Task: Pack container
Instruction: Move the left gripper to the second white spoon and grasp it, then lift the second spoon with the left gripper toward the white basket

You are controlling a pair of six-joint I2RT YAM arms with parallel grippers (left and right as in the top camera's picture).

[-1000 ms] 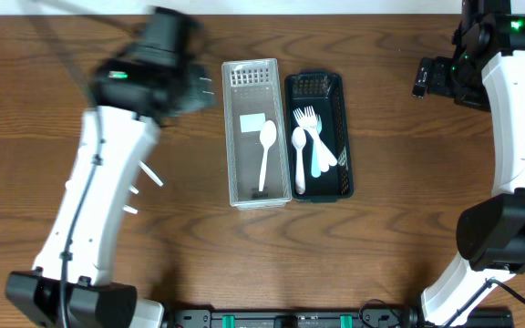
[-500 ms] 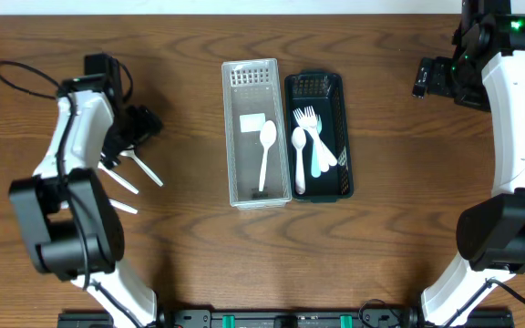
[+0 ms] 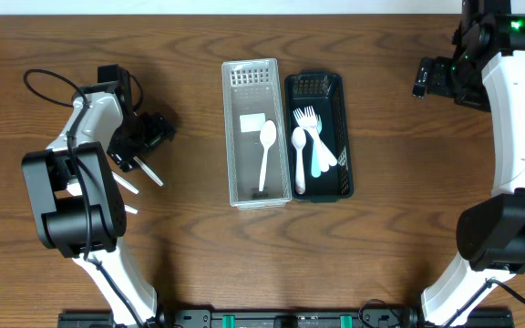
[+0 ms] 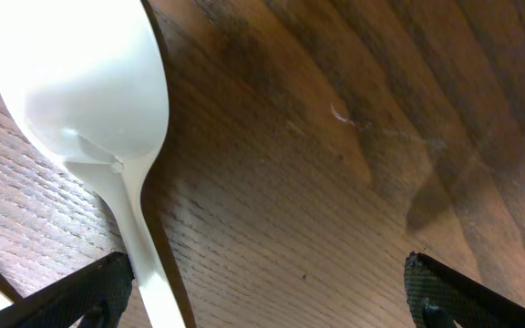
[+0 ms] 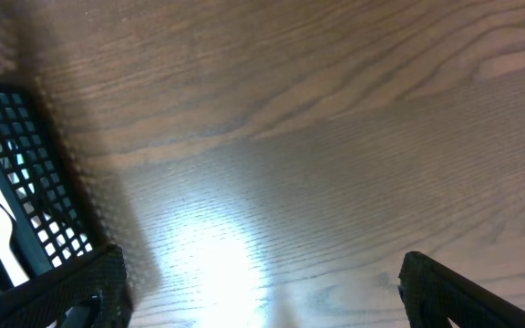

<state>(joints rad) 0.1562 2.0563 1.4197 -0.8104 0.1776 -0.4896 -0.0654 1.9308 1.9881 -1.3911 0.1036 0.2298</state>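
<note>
Overhead and wrist views, left pick-up stage. Toward the front-left part of the bench lie the loose white utensils (image 3: 124,183), still outside any container. Directly beyond them hangs the left gripper (image 3: 149,137). One second ago this arm was raised and blurred close to the trays. It has since come down low over the pile. Its wrist view shows the fingers (image 4: 71,296) spread wide. The loose spoon (image 4: 89,82) lies bowl-up on the wood, its handle passing just beside one fingertip and not yet pinched.

At mid-bench stand the clear tray (image 3: 227,137), holding the packed spoon (image 3: 265,150), and, touching its right wall, the black basket (image 3: 346,137) with forks and spoons. Contents of both are unchanged.

Near the far right corner the right gripper (image 3: 424,77) has not moved. Its fingers (image 5: 71,292) are spread over bare wood and hold nothing.

Judgement: packing is partly done. The left arm appears to be lining up to take the next piece.
</note>
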